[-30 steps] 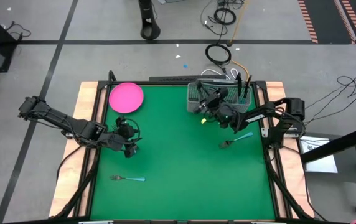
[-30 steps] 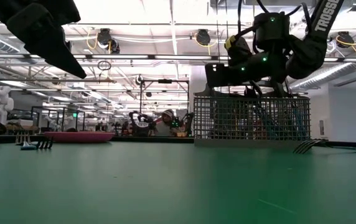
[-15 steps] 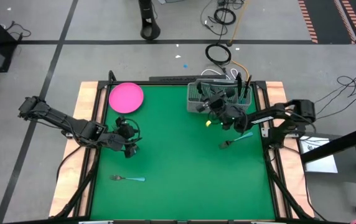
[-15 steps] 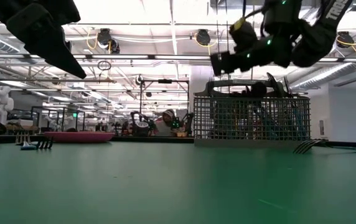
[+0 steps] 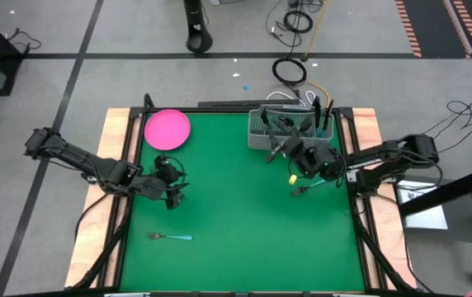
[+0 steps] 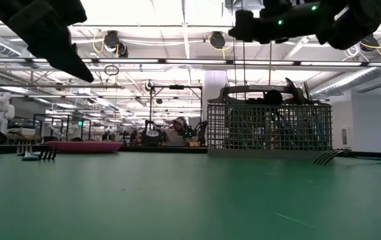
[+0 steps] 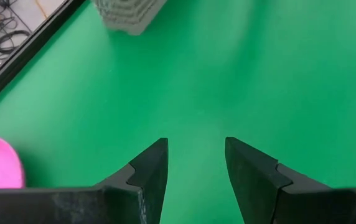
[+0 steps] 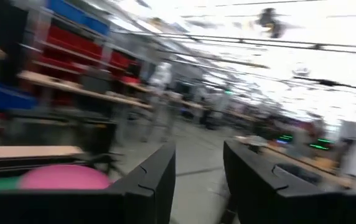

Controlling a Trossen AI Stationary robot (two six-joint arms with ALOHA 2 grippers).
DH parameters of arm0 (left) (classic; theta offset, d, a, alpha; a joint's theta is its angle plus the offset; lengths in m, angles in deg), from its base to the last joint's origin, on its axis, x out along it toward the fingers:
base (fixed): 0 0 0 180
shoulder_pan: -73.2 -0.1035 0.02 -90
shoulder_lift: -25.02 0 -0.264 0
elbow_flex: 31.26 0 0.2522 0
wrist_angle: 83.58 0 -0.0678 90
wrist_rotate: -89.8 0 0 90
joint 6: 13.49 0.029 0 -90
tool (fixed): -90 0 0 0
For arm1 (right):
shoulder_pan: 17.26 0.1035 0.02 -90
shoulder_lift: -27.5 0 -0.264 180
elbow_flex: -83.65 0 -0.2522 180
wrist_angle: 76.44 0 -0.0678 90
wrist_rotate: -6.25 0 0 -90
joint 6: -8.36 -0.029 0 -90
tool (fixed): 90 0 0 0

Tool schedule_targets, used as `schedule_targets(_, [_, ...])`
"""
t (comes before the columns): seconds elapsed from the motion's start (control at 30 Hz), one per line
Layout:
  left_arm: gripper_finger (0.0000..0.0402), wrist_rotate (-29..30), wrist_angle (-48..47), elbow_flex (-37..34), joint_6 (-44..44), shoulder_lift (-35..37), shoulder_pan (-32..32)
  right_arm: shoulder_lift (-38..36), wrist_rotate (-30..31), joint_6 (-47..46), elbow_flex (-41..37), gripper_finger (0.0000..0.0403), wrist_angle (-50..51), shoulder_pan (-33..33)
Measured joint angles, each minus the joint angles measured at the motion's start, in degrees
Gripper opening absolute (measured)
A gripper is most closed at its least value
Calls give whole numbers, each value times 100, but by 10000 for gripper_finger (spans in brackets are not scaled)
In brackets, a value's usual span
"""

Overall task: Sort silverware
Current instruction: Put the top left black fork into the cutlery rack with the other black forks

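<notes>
Where the high view is taken, the left pincer [image 5: 170,191] is seen low over the green worktop [image 5: 236,239], below the plate [image 5: 167,129]. The right pincer [image 5: 279,148] is seen just in front of the basket [image 5: 261,136]. One fork [image 5: 168,237] is noted near the front left, another [image 5: 312,186] by the right arm.

In the low view, fork tines [image 6: 328,157] are seen beside the basket [image 6: 269,128], in which more silverware [image 6: 290,90] is held upright.

In the left wrist view, the left fingers [image 7: 148,174] are seen parted, with nothing held.

In the right wrist view, the right fingers [image 8: 156,180] are seen parted and empty, the plate [image 8: 63,177] beyond.
</notes>
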Motion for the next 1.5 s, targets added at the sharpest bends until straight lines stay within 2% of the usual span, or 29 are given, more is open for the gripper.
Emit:
schedule_targets(0.1, [161,-108,373,0,50,0,-4,-204,-440,-459,0,126,518,158])
schedule_targets(0.2, [161,-675,378,0,273,2,-7,-469,-909,-999,0,126,1295,273])
schedule_targets(0.33, [161,-1440,-276,52,-26,-17,-83,-698,-1365,-1740,0,125,2131,397])
schedule_targets(0.43, [161,-1684,-1221,373,-91,-222,-338,-713,-1807,-2125,0,125,2388,466])
schedule_targets(0.53, [161,-1815,-1815,850,469,-653,-668,-662,-2273,-2321,2,125,2386,528])
schedule_targets(0.67, [161,-1978,-2197,1291,1969,-1373,-1047,-597,-2622,-2479,2,125,2401,628])
schedule_targets(0.83, [161,-2248,-2849,1251,3157,-2256,-1417,-594,-2638,-2407,2,125,2600,821])
schedule_targets(1.07, [161,-2515,-2956,1207,3346,-3081,-1653,-595,-2634,-2209,2,125,2783,992])
schedule_targets(1.5, [161,-2541,-2620,1079,3621,-3298,-2069,-596,-2619,-2281,2,125,3098,1079])
